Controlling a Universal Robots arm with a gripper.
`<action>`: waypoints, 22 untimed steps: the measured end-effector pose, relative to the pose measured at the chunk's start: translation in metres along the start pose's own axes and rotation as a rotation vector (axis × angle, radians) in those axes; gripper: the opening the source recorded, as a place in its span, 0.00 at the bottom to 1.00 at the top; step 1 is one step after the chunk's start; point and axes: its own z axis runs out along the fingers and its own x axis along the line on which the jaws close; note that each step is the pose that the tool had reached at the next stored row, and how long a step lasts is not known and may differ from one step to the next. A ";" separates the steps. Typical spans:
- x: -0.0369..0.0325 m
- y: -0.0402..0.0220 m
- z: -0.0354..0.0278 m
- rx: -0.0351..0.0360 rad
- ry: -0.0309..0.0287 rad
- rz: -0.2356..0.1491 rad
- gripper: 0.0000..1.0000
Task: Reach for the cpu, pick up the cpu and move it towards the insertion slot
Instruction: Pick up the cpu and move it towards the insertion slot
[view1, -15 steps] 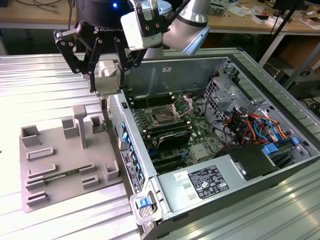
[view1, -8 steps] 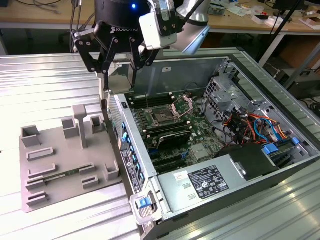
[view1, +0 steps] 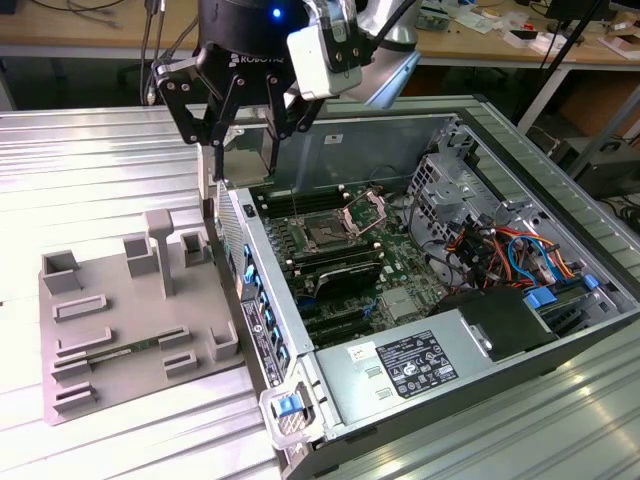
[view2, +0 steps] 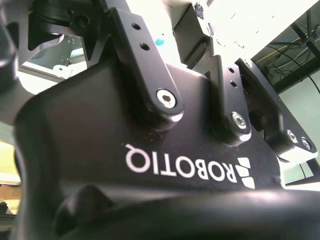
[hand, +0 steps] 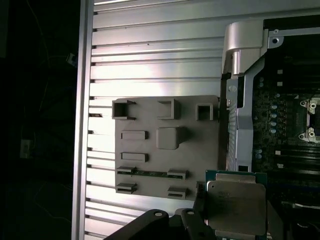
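Risk first: we judge the cpu (hand: 235, 209) could slip or tilt in the grip on the way over, since it looks pinched by its edges only; a tilted chip would not sit flat in the insertion slot (view1: 326, 234). We also see the open computer case (view1: 520, 330) wall just beside the gripper (view1: 243, 160), so a low path could clip the chip on that edge.

Fingers (view1: 214, 165): together on the cpu, as far as we can judge. In the first wrist view the silvery chip with its green rim sits right at the black finger linkage (hand: 165, 222), held up off the desk (view1: 100, 180). In the exterior view the chip itself is too small to make out between the tips.

Position: gripper hangs above the case's edge, between the grey fixture tray (view1: 120, 330) and the motherboard. Slot sits inside the case, bracket hinged up, dark centre exposed, well apart from the chip. Memory stick (hand: 152, 173) lies in the tray.
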 end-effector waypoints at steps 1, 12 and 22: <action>-0.0010 0.0000 0.0000 -0.0001 0.0000 0.000 0.54; -0.0099 -0.0006 0.0000 0.0000 0.0000 0.000 0.54; -0.0186 -0.0012 0.0000 0.0001 0.0000 0.000 0.54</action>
